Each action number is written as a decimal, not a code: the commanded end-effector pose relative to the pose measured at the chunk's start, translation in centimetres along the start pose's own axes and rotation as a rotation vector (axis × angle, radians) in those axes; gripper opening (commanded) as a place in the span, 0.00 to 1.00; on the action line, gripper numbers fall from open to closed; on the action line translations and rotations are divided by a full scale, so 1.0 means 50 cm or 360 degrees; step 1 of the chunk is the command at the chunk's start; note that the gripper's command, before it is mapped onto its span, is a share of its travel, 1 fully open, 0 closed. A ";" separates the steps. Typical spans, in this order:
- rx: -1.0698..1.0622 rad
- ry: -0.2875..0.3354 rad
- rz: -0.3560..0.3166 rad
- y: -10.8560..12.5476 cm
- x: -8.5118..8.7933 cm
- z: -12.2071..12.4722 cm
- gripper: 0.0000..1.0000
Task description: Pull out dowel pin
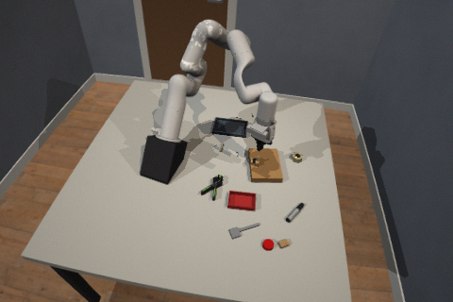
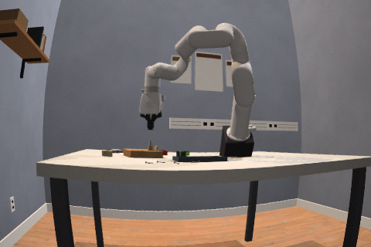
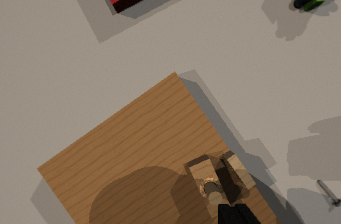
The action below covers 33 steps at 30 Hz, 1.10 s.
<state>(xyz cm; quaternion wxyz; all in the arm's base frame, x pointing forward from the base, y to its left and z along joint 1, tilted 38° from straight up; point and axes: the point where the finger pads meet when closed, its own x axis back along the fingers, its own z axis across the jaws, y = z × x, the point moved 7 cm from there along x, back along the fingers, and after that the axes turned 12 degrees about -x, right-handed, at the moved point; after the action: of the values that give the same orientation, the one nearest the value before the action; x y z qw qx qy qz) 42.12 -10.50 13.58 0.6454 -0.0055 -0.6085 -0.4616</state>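
Observation:
The wooden bench board lies on the table, right of the arm's base. The small wooden block (image 3: 203,169) lies on the board with its dowel pin (image 3: 210,189) standing up out of it; the pin also shows in the side view (image 2: 150,145). A dark piece sits between the block and the pale bench stop (image 3: 240,170). My gripper (image 2: 151,124) hangs well above the block, shut and empty; its dark fingertips (image 3: 236,216) show at the bottom of the wrist view. The green and black spring clamp (image 1: 212,185) lies on the table, off the board.
A red tray (image 1: 242,200), a marker (image 1: 294,212), a grey tool (image 1: 243,230), a red disc (image 1: 268,243) and a small wooden cube (image 1: 283,243) lie in front. A dark tablet (image 1: 229,126), loose screws (image 3: 328,192) and a brass nut (image 1: 296,157) lie near the board.

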 end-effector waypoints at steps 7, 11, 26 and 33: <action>0.0666 -0.0006 -0.0009 0.000 0.002 -0.002 0.00; 0.0801 -0.0005 -0.0009 0.000 0.002 -0.002 0.00; 0.1657 -0.0003 -0.0006 0.000 0.002 -0.003 0.00; 0.2071 -0.0001 -0.0006 0.000 0.001 -0.004 0.00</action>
<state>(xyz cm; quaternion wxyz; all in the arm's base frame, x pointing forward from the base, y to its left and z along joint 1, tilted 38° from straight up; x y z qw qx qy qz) 42.20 -10.54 13.52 0.5401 0.3583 -0.7604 -0.0416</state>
